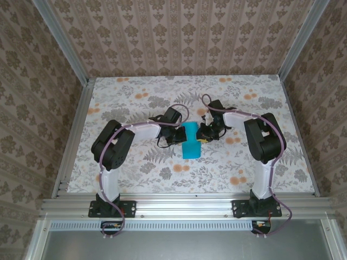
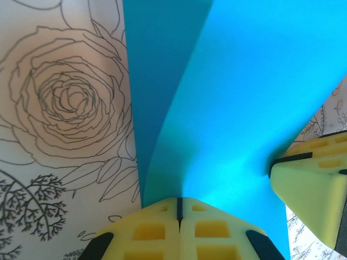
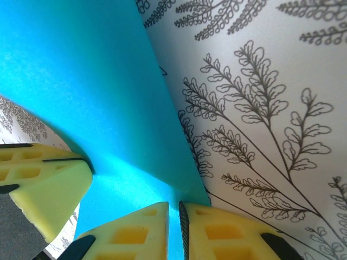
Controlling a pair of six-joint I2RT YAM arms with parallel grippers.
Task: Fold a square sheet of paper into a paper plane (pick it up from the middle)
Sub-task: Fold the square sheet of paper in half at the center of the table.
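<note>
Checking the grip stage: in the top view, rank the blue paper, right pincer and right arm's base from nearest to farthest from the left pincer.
1. square sheet of paper, gripped in the left pincer, at centre.
2. right pincer, on the sheet's opposite edge.
3. right arm's base, at the view's bottom right.

This was a robotics lab test cell dressed like a home. A silver aluminium-extrusion frame [image 1: 179,205] boxed in a table under grey-and-orange floral cloth [image 1: 130,173]. Beige damask wallpaper panels [image 1: 179,38] formed the walls, and two white-and-black robot arms [image 1: 108,181] were bolted to the front rail.
</note>
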